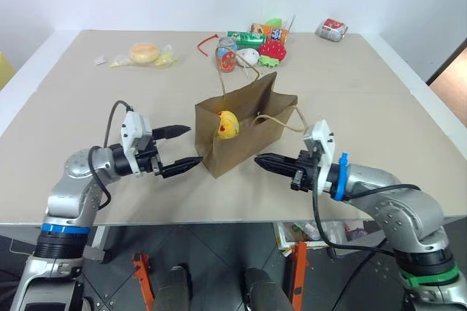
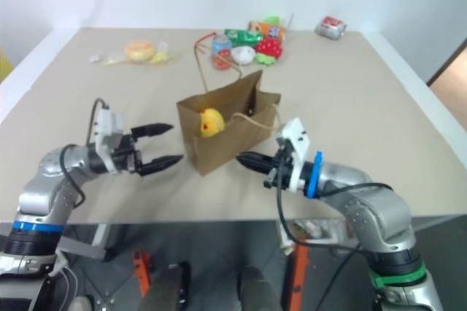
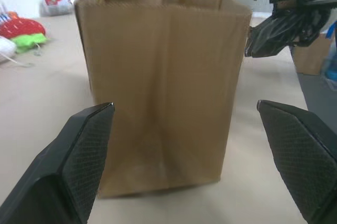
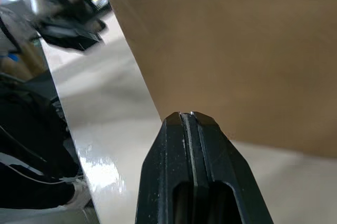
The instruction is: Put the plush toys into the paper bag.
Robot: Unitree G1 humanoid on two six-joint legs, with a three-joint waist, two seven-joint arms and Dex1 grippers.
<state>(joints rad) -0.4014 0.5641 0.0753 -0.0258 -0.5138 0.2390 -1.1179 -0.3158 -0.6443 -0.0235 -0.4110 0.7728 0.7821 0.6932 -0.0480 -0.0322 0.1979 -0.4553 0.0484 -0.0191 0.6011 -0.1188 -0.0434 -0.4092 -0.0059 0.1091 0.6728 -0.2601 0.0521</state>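
The brown paper bag (image 1: pixel 248 139) stands upright in the middle of the table, its mouth open and its cord handles up. A round yellow plush toy (image 1: pixel 228 125) with a small face sits inside it, near the bag's left corner. My left gripper (image 1: pixel 194 144) is open just left of the bag, level and pointing at its side, with nothing between its fingers (image 3: pixel 84 150). From the right, my right gripper (image 1: pixel 257 158) is shut and empty, its tip close to the bag's lower front corner. The right wrist view shows the shut fingertips (image 4: pixel 187 119) just short of the bag wall (image 4: pixel 237 50).
At the back of the table lies a cluster: a red strawberry plush (image 1: pixel 272 50), a small white round plush (image 1: pixel 248 56), a can (image 1: pixel 228 55) and a green packet (image 1: pixel 246 37). A wrapped bun (image 1: pixel 144 53) lies back left, a snack pack (image 1: pixel 332 29) back right.
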